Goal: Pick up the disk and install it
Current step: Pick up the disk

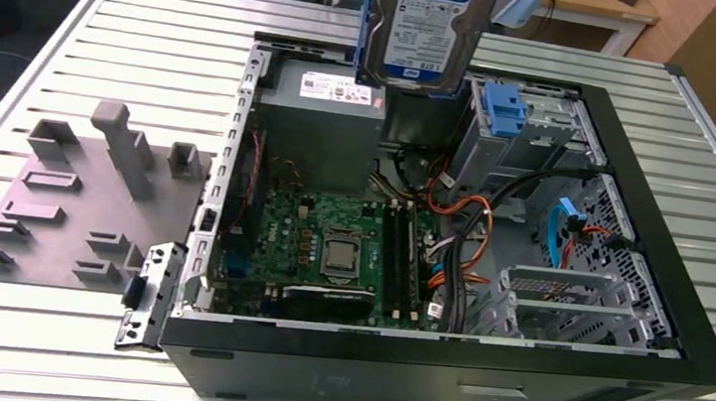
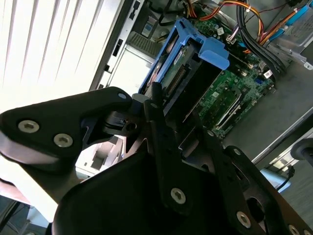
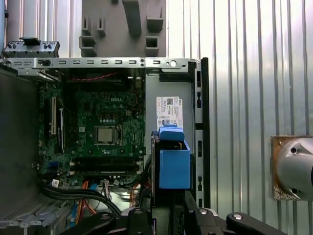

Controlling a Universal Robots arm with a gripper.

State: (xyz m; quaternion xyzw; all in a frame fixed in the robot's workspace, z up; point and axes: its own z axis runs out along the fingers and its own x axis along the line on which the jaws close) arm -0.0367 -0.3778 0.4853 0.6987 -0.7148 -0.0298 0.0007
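We see the disk [image 1: 423, 28] hanging upright in the air above the back part of the open computer case [image 1: 687, 260], over the grey power-supply box [image 1: 320, 112]. The gripper [image 2: 176, 110] is clenched on it: in the second wrist view its black fingers [image 2: 155, 105] lie along both sides of the blue carrier.

In our judgement, the main danger is a slip. The disk hangs high with nothing under it except the power-supply box and the motherboard [image 1: 326, 247], so a weak hold on the smooth plastic carrier could let it fall on them. A second danger is snagging. The orange and black cables [image 1: 456, 216] pass near the drive cage [image 1: 524, 138], where another blue bracket [image 1: 501, 108] sits, and the end tabs of the carrier could catch on them or on the edge of the cage. If the disk is even a little tilted, it may jam against the metal and not slide in.

Some things are hard for us to judge. In the exterior view the picture edge cuts off the upper end of the disk. In both wrist views the linkages of the gripper cover the places where the pads meet the carrier, so we cannot say how deep the hold is. We also cannot tell which bay is free, because shadows and cables hide the inside of the cage.
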